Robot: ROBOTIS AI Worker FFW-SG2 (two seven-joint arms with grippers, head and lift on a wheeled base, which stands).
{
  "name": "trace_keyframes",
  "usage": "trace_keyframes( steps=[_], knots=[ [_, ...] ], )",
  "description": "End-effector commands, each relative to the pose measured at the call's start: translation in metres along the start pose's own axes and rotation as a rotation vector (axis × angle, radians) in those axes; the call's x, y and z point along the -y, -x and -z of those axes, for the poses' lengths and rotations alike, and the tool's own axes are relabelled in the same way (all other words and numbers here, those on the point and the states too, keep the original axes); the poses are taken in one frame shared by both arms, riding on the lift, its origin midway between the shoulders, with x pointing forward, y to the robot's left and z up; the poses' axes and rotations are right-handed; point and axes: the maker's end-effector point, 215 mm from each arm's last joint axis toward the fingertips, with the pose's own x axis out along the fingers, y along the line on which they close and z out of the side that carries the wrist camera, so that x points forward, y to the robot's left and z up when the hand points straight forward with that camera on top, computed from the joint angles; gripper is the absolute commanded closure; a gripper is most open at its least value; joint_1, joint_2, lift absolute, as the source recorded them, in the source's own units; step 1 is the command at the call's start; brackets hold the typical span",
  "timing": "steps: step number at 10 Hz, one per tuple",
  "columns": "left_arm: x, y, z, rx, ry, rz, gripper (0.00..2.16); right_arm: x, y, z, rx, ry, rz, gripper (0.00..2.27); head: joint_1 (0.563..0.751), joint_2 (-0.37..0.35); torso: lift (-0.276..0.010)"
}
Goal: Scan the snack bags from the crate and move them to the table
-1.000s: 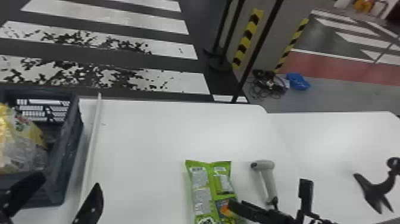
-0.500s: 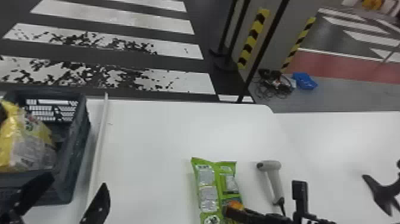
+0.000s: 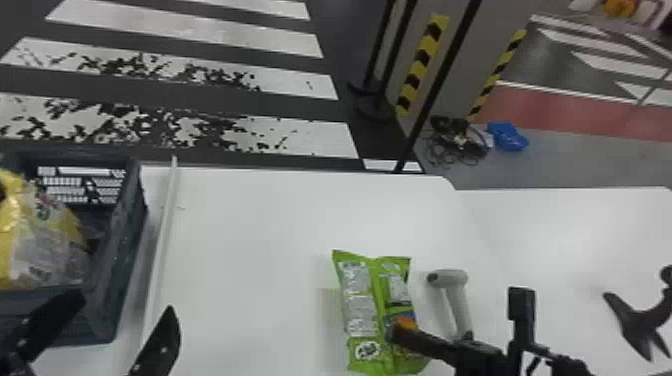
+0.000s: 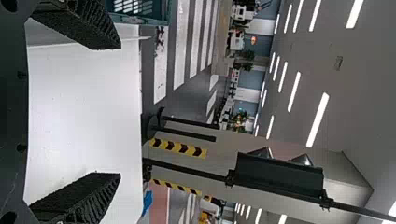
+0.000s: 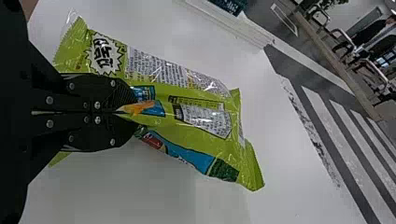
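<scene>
1. The right gripper (image 3: 397,330) pinches a raised fold of the green snack bag (image 3: 357,300), its fingers pressed nearly together.
2. The left gripper (image 3: 117,327) is spread wide with nothing between its fingers, near the crate's near right corner.
3. The green snack bag is at the white table (image 3: 250,225), printed panels showing, crinkled and glossy, with orange at the pinch; whether it touches the surface I cannot tell.
4. A grey handheld scanner (image 3: 457,302) lies just right of it.
5. Well apart, at left, the dark crate (image 3: 120,255) holds a yellow-and-clear bag (image 3: 42,245).
</scene>
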Motion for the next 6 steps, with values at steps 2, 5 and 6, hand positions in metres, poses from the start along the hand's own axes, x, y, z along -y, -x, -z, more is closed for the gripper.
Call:
trace_keyframes(
  steps=[2,5,6],
  knots=[
    [0.001,-0.002,-0.005,0.011,0.002,0.003,0.01,0.002,0.035,-0.047,0.087,0.016,0.039,2.24,0.695,-0.318,-0.095],
    [0.003,-0.002,-0.003,0.007,0.004,0.009,0.01,0.063,0.094,-0.134,0.370,0.020,0.190,2.24,0.695,-0.350,-0.095],
    [0.003,-0.003,-0.003,0.007,0.002,0.010,0.01,0.095,0.112,-0.152,0.432,-0.006,0.263,2.24,0.695,-0.350,-0.095]
  ],
)
